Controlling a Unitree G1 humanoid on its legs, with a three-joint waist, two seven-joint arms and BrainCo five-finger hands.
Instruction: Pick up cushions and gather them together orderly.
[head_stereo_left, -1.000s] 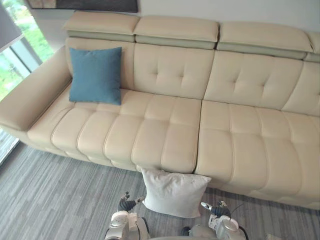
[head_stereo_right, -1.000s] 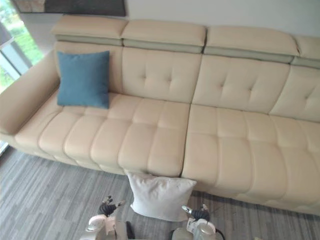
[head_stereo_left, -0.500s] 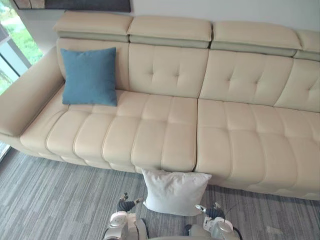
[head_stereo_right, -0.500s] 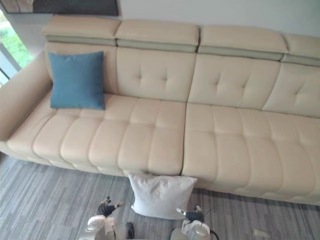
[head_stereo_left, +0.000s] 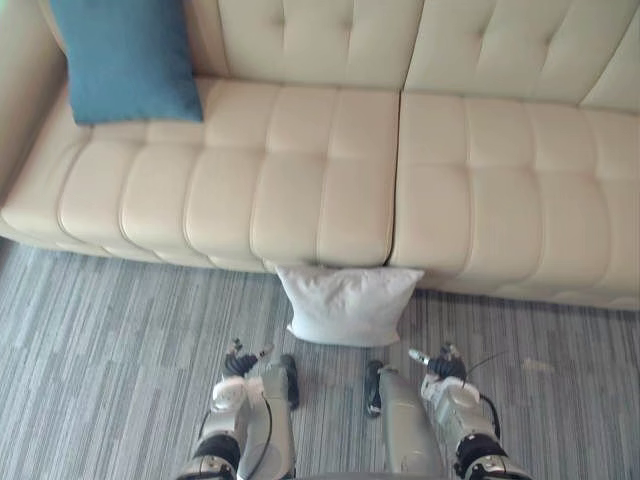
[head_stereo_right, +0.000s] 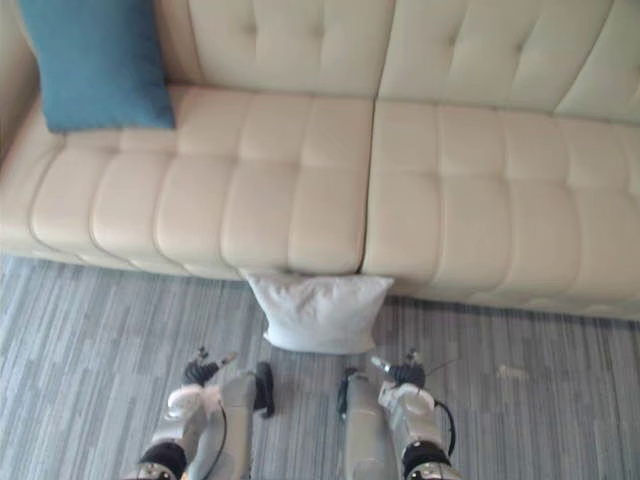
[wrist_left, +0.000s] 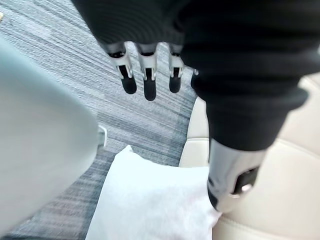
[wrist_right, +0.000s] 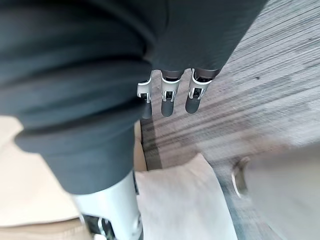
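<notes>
Wrist views give us each hand up close: left hand (wrist_left: 149, 82) and right hand (wrist_right: 168, 99) with fingers straight, holding nothing, the white cushion (head_stereo_left: 345, 305) showing past them. From the head views we see that plump square cushion on the grey striped carpet (head_stereo_left: 100, 330), leaning against the tufted cream leather sofa (head_stereo_left: 480, 190), with a blue fabric cushion (head_stereo_left: 125, 58) at the seat's left end.

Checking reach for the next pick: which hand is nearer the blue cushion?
Left. The left hand is over the carpet on the side of the blue cushion, well short of it; the right hand is farther across, past the white cushion.
</notes>
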